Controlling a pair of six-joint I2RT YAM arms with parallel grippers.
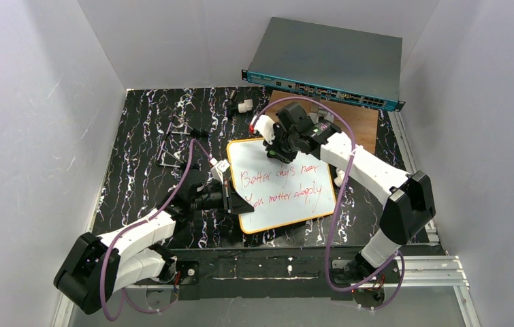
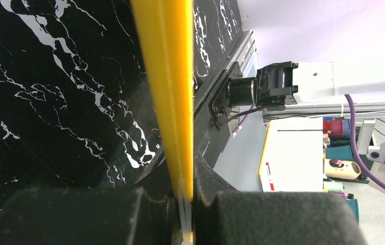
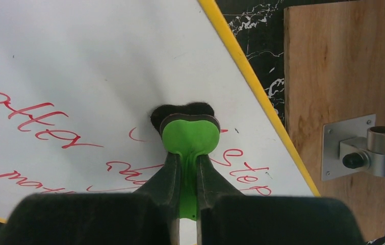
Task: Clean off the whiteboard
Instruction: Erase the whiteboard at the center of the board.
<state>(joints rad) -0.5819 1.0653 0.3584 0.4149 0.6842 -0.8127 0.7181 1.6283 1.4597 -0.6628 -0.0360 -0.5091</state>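
We are stretching our left arm point(image 1: 138, 235) low and forward, the left claw point(image 1: 230, 199) clamping shut on the left rim of the whiteboard point(image 1: 282, 215). We are arching our right arm point(image 1: 370, 167) in from the right side, elbow raised and wrist bent downward, the right claw point(image 1: 276, 146) pinching the green eraser point(image 3: 189, 133) by its handle, 2 fingers point(image 3: 167, 177) pressing it from either side.

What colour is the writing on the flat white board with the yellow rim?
Red. The handwriting shows best in the right wrist view.
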